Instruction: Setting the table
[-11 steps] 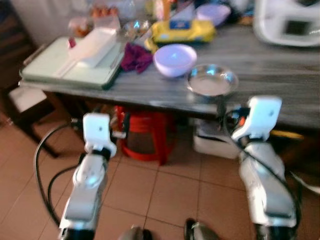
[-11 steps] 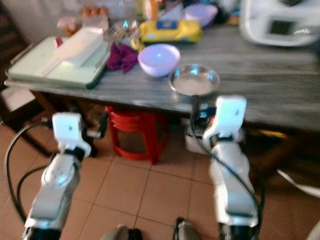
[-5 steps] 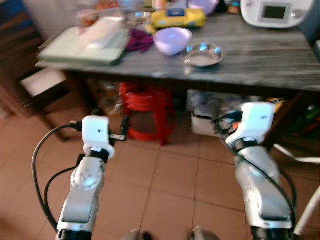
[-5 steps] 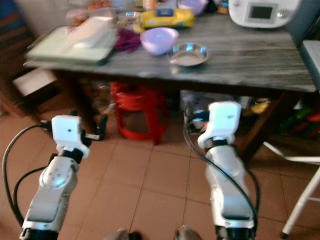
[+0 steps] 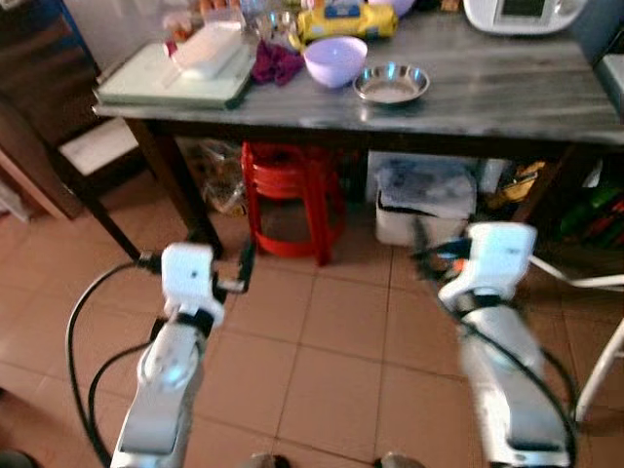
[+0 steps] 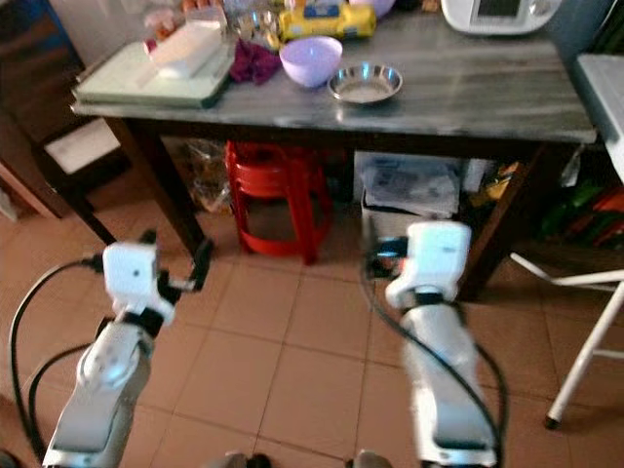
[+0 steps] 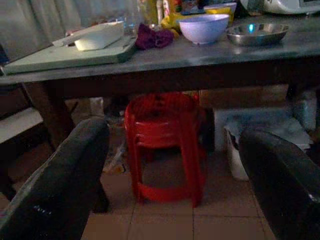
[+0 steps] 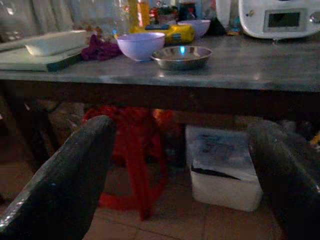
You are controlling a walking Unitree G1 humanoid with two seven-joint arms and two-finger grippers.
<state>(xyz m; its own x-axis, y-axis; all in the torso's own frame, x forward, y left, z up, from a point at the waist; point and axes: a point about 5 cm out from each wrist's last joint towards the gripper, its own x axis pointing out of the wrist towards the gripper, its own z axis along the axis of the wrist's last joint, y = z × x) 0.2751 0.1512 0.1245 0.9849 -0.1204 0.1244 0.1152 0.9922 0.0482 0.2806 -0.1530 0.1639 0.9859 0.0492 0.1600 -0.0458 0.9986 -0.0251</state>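
A grey table [image 5: 507,97] stands ahead, across the tiled floor. On it a lavender bowl [image 5: 335,60] sits beside a shallow steel bowl [image 5: 391,83]; both also appear in the right wrist view, the lavender bowl [image 8: 140,45] and the steel bowl [image 8: 182,56]. A pale green tray [image 5: 146,86] at the table's left end carries a white dish [image 5: 207,49]. My left gripper [image 7: 175,150] and right gripper [image 8: 182,150] are held low, well short of the table. Both are open, with nothing between the fingers.
A purple cloth [image 5: 276,63], a yellow pack [image 5: 341,21] and a white appliance [image 5: 517,10] sit further back. Red stools [image 5: 291,195] and a white bin [image 5: 426,200] stand under the table. There is a dark chair [image 5: 68,156] on the left and white metal legs [image 6: 585,341] on the right.
The whole picture has shifted: the table looks smaller and farther off, so the camera has drawn back from it. Both arms keep the same pose, grippers open.
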